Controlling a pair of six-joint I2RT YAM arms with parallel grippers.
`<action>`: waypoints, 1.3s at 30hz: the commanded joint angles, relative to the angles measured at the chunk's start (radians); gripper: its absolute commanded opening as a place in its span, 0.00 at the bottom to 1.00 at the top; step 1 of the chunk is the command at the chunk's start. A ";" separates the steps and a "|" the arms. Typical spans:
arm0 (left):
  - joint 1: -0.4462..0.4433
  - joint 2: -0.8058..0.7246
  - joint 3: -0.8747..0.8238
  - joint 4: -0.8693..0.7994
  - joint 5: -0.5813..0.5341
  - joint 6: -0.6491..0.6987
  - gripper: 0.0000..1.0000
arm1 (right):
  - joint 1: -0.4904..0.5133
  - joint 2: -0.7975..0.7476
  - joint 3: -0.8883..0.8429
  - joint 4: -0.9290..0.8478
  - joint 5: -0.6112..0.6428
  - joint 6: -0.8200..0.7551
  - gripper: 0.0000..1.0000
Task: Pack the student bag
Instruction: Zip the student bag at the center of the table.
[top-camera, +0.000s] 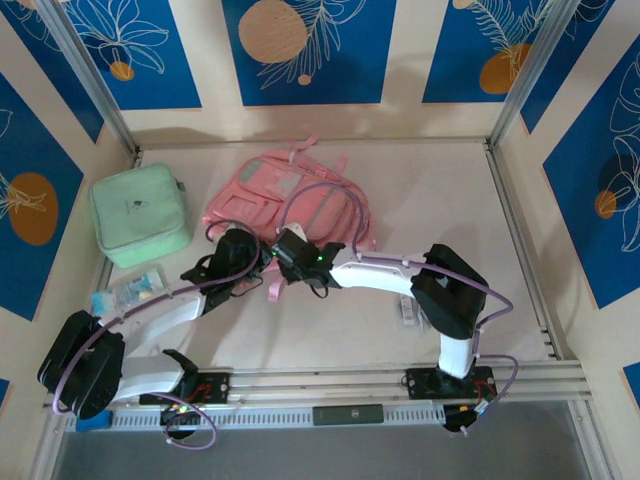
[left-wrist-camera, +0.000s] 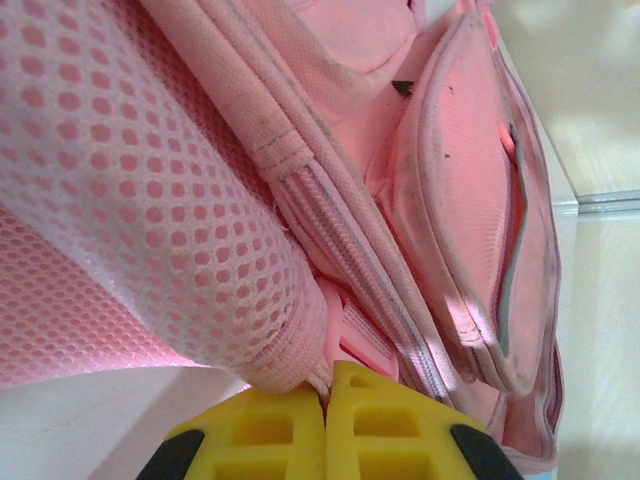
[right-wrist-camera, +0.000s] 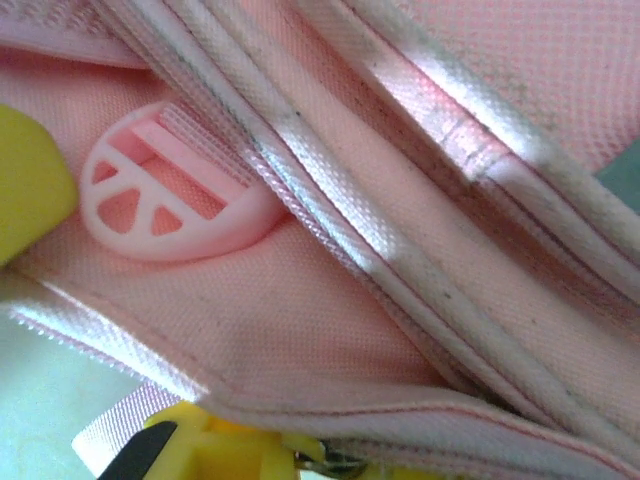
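Observation:
The pink student bag (top-camera: 290, 195) lies flat at the back middle of the table. Both grippers meet at its near edge. My left gripper (top-camera: 256, 260) is shut on the end of the bag's padded mesh strap (left-wrist-camera: 150, 220), and the thin fabric edge is pinched between its yellow fingers (left-wrist-camera: 260, 435). My right gripper (right-wrist-camera: 320, 466) sits under a fold of the bag's seam. Its yellow pads are close together on a small metal zip pull (right-wrist-camera: 338, 463). A pink plastic strap buckle (right-wrist-camera: 165, 190) lies just beyond it.
A mint green square zip case (top-camera: 140, 215) stands left of the bag. A clear packet of small items (top-camera: 135, 292) lies by the left forearm. A small white item (top-camera: 408, 310) rests near the right arm. Metal frame rails (top-camera: 520, 240) edge the table.

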 joint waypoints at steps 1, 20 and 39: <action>-0.016 -0.048 0.035 -0.031 0.007 0.043 0.00 | -0.016 -0.068 -0.040 0.036 0.030 -0.022 0.00; 0.188 0.044 0.135 -0.108 0.148 0.158 0.00 | -0.037 -0.362 -0.327 -0.067 -0.108 -0.021 0.00; 0.261 0.344 0.426 -0.115 0.312 0.316 0.00 | -0.033 -0.410 -0.319 -0.106 -0.303 0.005 0.00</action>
